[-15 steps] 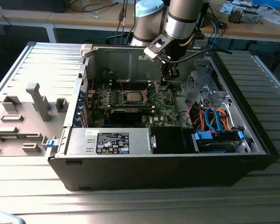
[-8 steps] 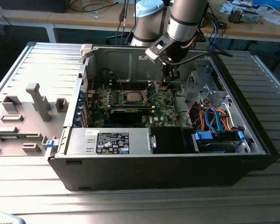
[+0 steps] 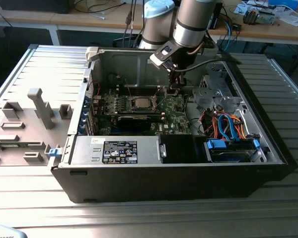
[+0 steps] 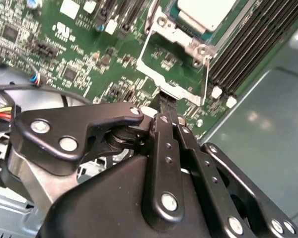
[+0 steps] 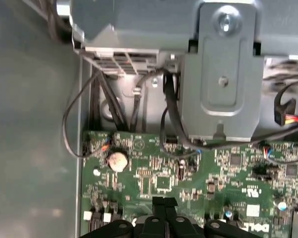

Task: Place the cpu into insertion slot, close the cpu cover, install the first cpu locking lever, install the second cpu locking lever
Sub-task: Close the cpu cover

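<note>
The cpu (image 4: 206,11) lies flat in its socket on the green motherboard, its silver-grey top showing; in the exterior view the cpu (image 3: 140,103) sits mid-board. The cpu cover (image 4: 188,94), a silvery frame with a square window, is swung open beside the socket, with the board visible through the window. My gripper (image 4: 166,101) is shut, its thin black fingertips (image 4: 161,111) pressed together and touching the cover's outer edge. In the exterior view the gripper (image 3: 174,90) hangs inside the case, to the right of the socket. The first wrist view has the fingertips (image 5: 158,203) over the board.
The open computer case (image 3: 188,176) lies on a ribbed metal table. Black memory slots (image 4: 253,44) run beside the socket. A coin battery (image 5: 117,159), loose black cables (image 5: 166,106) and a grey metal bracket (image 5: 223,74) stand near the gripper. Blue and orange cables (image 3: 228,124) fill the right bay.
</note>
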{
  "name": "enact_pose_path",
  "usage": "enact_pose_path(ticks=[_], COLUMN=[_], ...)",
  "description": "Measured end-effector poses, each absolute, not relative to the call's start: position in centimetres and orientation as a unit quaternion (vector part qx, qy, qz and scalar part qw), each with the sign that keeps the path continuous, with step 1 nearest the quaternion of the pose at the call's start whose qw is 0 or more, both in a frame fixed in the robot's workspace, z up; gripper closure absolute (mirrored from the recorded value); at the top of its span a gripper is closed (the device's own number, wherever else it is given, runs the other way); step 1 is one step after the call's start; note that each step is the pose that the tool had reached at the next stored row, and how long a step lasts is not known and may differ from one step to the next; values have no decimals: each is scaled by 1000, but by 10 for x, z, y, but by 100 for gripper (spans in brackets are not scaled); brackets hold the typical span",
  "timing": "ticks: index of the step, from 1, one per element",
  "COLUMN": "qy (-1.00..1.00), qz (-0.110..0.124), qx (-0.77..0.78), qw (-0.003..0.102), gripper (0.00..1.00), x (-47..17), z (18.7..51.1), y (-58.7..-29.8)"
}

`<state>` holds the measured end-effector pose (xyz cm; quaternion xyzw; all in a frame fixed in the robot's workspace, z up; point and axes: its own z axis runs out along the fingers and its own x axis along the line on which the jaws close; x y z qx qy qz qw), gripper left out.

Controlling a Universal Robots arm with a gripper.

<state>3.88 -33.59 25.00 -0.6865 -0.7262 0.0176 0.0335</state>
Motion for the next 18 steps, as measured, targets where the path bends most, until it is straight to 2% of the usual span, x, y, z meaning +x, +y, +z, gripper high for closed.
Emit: enact_pose_path(ticks=[18], qy=[-726], qz=[14], qx=[-686], qw=[31], gripper=[89], x=[-34], z=[246], y=[-336])
